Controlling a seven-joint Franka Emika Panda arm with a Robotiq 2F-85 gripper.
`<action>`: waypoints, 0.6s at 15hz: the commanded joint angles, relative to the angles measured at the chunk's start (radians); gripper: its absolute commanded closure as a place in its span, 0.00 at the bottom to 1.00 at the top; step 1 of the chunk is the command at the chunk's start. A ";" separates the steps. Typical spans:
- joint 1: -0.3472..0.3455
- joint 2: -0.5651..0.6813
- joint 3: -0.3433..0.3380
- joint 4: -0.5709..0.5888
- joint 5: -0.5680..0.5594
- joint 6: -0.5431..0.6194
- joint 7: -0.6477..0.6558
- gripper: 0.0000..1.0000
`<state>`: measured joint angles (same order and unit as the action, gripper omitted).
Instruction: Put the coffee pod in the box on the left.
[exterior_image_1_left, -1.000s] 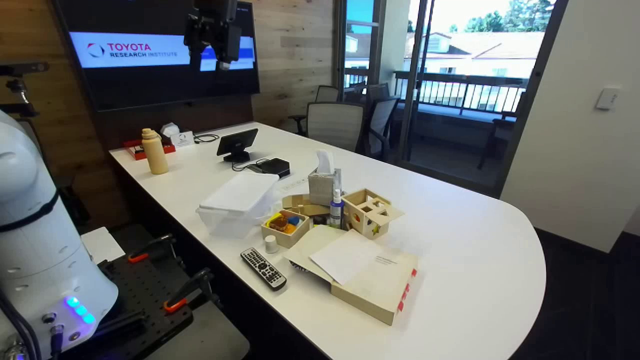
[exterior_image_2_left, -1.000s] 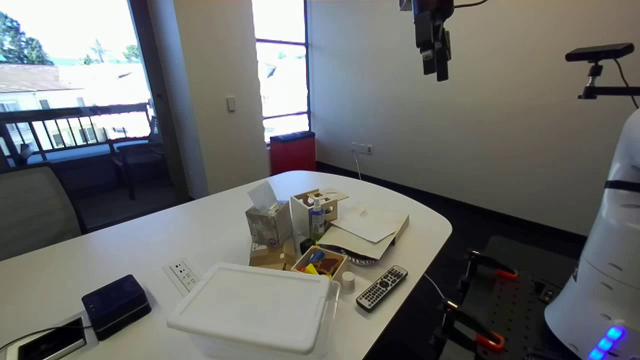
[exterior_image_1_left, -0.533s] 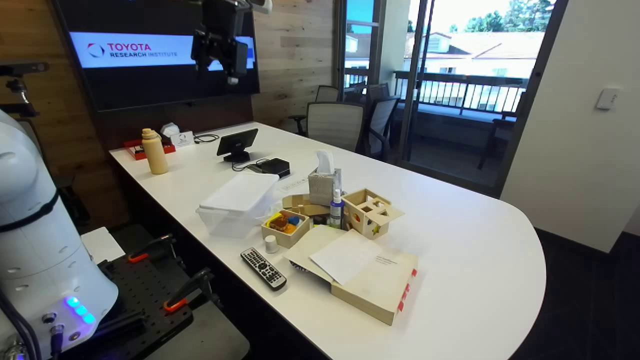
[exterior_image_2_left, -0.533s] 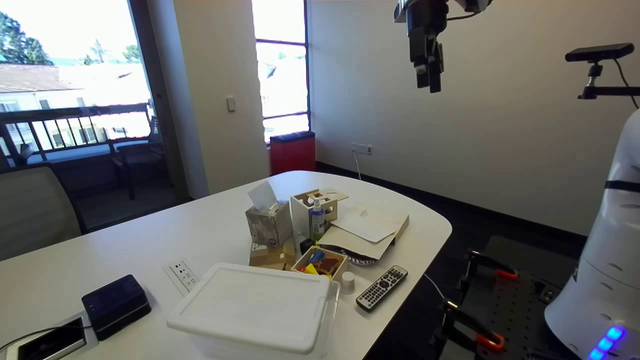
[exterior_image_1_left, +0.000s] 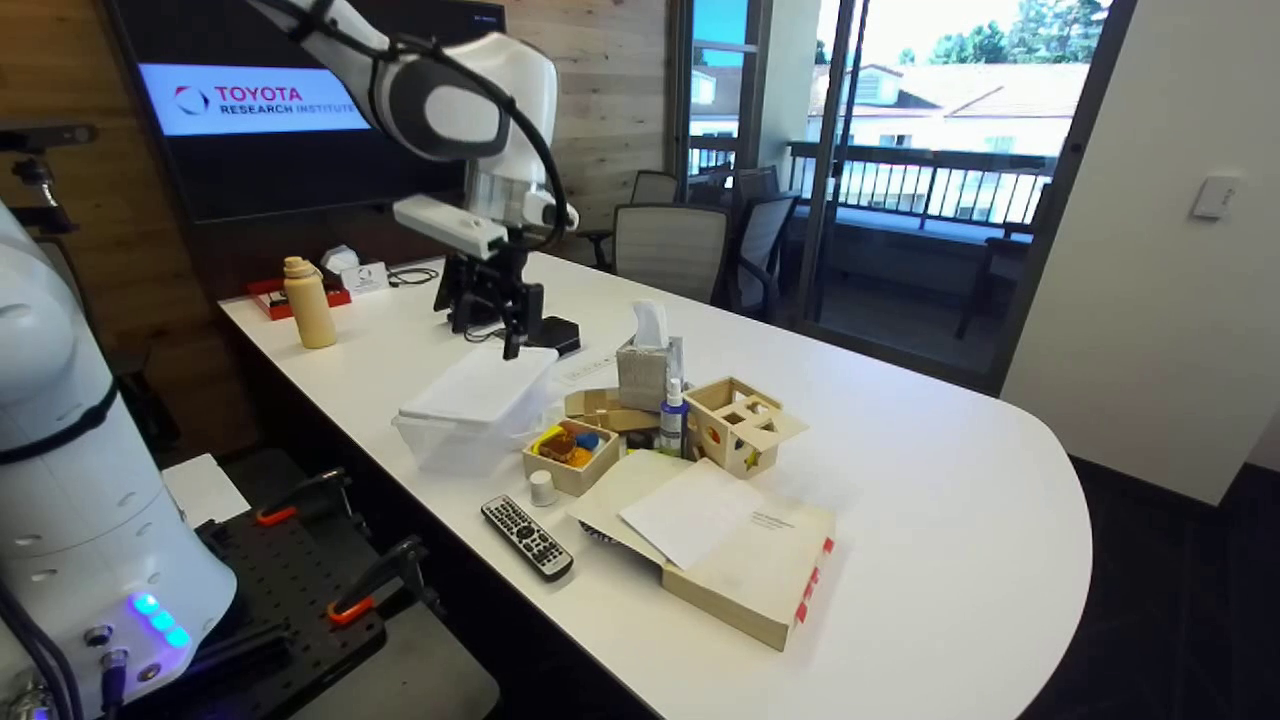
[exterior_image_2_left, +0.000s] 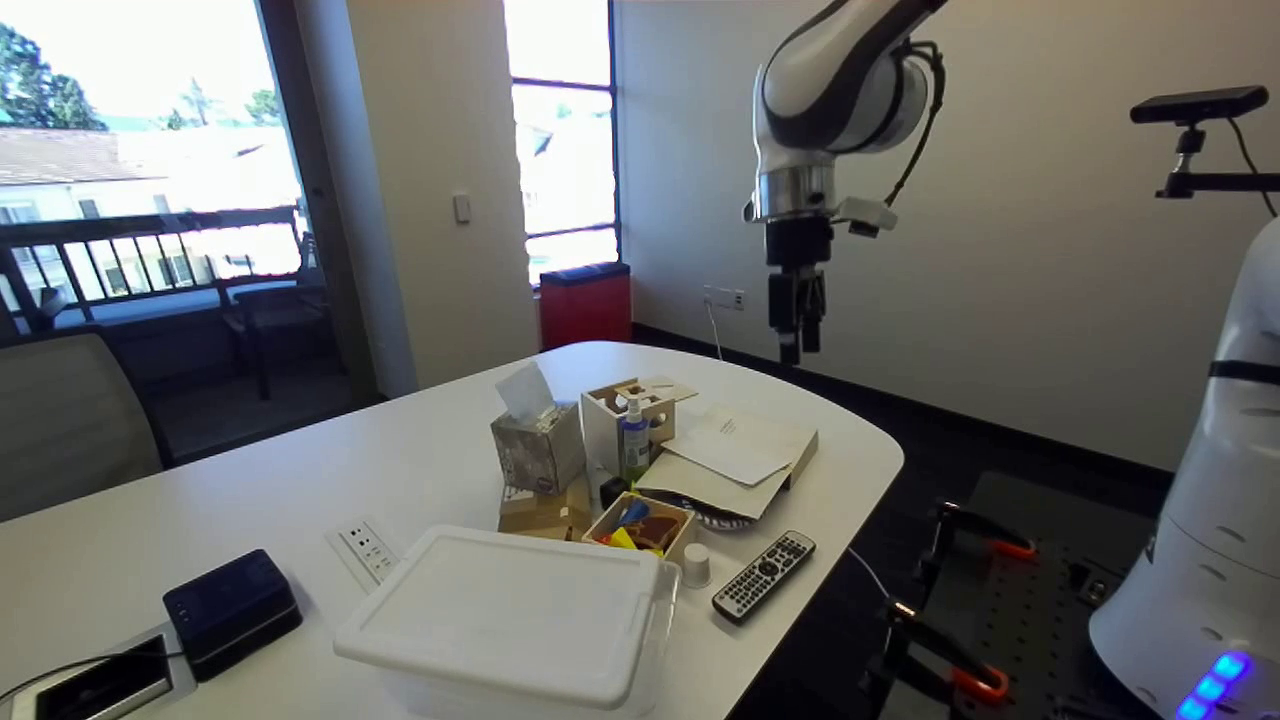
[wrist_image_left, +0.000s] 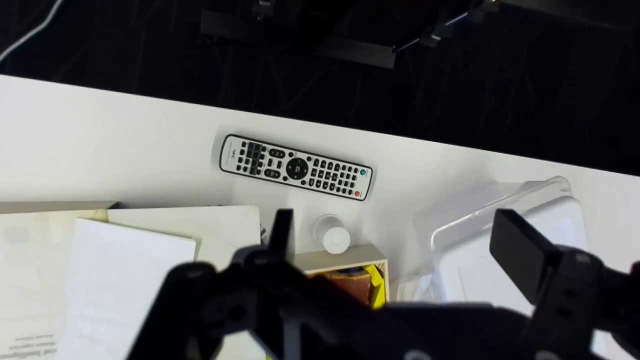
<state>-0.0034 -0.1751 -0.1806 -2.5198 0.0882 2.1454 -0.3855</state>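
The coffee pod (exterior_image_1_left: 542, 488) is a small white cup on the white table, narrow end up; it also shows in an exterior view (exterior_image_2_left: 697, 566) and the wrist view (wrist_image_left: 336, 240). The box, a low tan cardboard tray (exterior_image_1_left: 592, 405), lies by the tissue box's foot and shows partly in an exterior view (exterior_image_2_left: 540, 512); the wrist view does not show it. My gripper (exterior_image_1_left: 490, 335) hangs well above the table, open and empty, also in an exterior view (exterior_image_2_left: 801, 350). In the wrist view (wrist_image_left: 392, 231) the pod appears between the fingers, nearer the left one, far below.
A wooden box of toys (exterior_image_1_left: 612, 455) stands beside the pod, with a remote (exterior_image_1_left: 527, 537) close by. A lidded clear bin (exterior_image_1_left: 480, 385), tissue box (exterior_image_1_left: 643, 378), spray bottle (exterior_image_1_left: 673, 425), wooden cube (exterior_image_1_left: 745, 460) and thick book with papers (exterior_image_1_left: 790, 560) stand around.
My arm has come down a long way and the gripper now hangs lower, slightly right in an exterior view and left in the opposite one. The objects on the table have not moved.
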 joint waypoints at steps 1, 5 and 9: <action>0.002 0.194 0.019 -0.027 0.136 0.204 -0.137 0.00; -0.043 0.394 0.116 -0.013 0.357 0.413 -0.328 0.00; -0.128 0.549 0.247 0.036 0.453 0.562 -0.436 0.00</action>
<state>-0.0648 0.2754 -0.0114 -2.5392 0.5003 2.6373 -0.7611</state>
